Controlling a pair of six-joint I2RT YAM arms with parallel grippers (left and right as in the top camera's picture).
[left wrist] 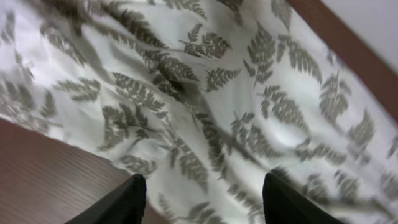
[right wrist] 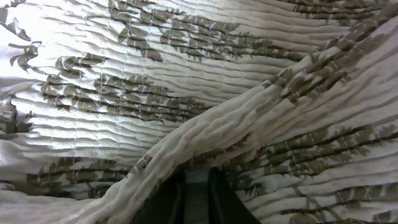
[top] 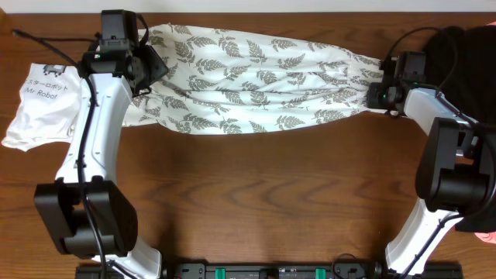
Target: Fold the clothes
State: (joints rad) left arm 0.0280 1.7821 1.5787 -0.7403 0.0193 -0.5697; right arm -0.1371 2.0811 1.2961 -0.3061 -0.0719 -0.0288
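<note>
Clothes (top: pixel 256 77): one long, thin white garment with a grey fern print. It lies across the far half of the desk (top: pixel 256 209), stretched lengthwise between the two arms, with long creases gathered along its middle. The left end spreads wide and the right end narrows to a bunch.

Right gripper (right wrist: pixel 194 198): clenched on a raised ridge of the gathered right end. The wrist view shows the fold running straight into the nearly closed fingers. The weave looks crinkled and ribbed up close.

Left gripper (left wrist: pixel 202 198): released. Its fingers (left wrist: pixel 127 202) stand well apart over the left end near its front edge. Cloth lies loose beneath them and nothing is pinched.

Neighbours: a printed white shirt (top: pixel 39 108) lies near the left end, with the left arm crossing between them. A black garment (top: pixel 465 39) sits at the far right corner. Neither is part of the job.

Handling (judged): very light and limp, with no stiffness. It will probably sag and bunch if lifted from a single point. The crinkle should give fair friction, so slipping seems unlikely under a firm pinch. Thin layers may get picked up double. The best holds look like the corners or hem of each end, taken as a pair with the cloth taut so the fold lands flat. A left grasp on the near left corner would match the right one.
</note>
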